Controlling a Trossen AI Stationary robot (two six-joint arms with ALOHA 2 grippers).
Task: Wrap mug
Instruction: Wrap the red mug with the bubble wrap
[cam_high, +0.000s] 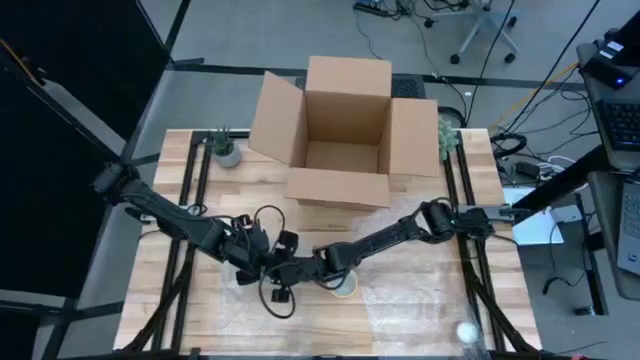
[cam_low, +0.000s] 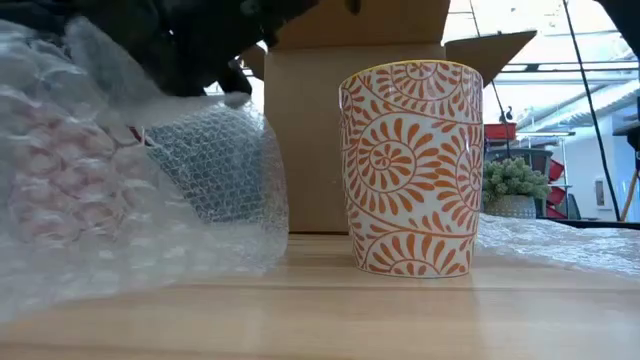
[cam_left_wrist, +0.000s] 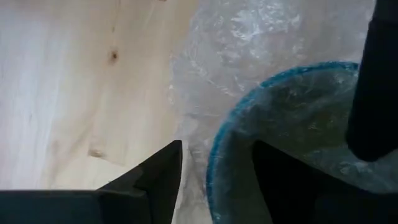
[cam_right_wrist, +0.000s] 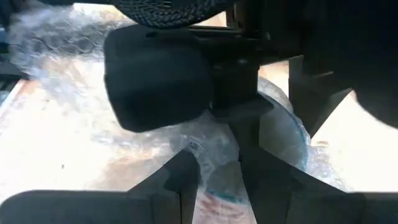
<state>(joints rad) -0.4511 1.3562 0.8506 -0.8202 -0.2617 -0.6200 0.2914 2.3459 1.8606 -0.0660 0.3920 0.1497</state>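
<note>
Bubble wrap (cam_low: 120, 190) bunched around a blue-rimmed mug (cam_left_wrist: 273, 143).
Left gripper (cam_left_wrist: 214, 168) straddles the mug's rim, jaws apart; right gripper (cam_right_wrist: 217, 177) open around the wrap beside it.

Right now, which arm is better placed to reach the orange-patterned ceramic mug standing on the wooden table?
Probably right: in the high view the orange-patterned ceramic mug stands beside the right gripper, close under that arm; the left gripper is farther off.
</note>
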